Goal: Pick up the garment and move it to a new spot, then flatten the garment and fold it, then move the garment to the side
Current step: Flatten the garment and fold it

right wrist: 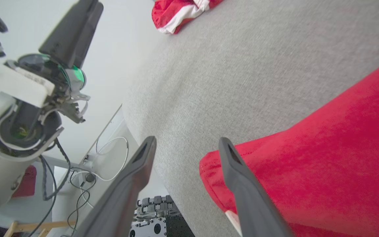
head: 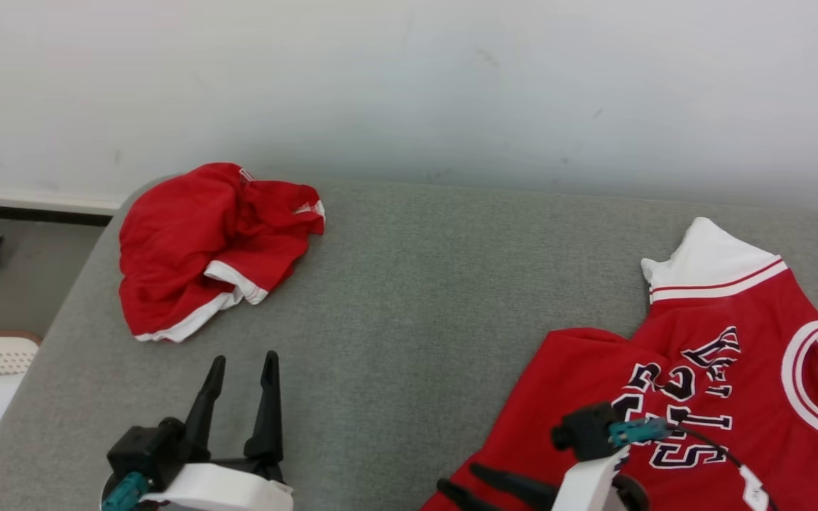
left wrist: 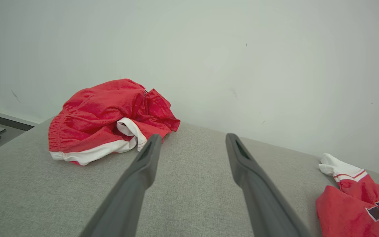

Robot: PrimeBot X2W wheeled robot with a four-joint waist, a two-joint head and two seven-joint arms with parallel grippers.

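Grey couch [head: 409, 284] against a plain white wall [head: 409, 85], with two red garments on it. One is a jersey [head: 579, 397] with white trim and dark lettering, lying rumpled at the right. The other is a pair of shorts [head: 196, 248] bunched up at the far left, well apart from it. Two grippers too. The left gripper [head: 244, 362] hovers over bare cushion, fingers spread, holding nothing. The right gripper [head: 483, 486] is at the jersey's near corner, fingers apart, one over the red cloth, not pinching it.
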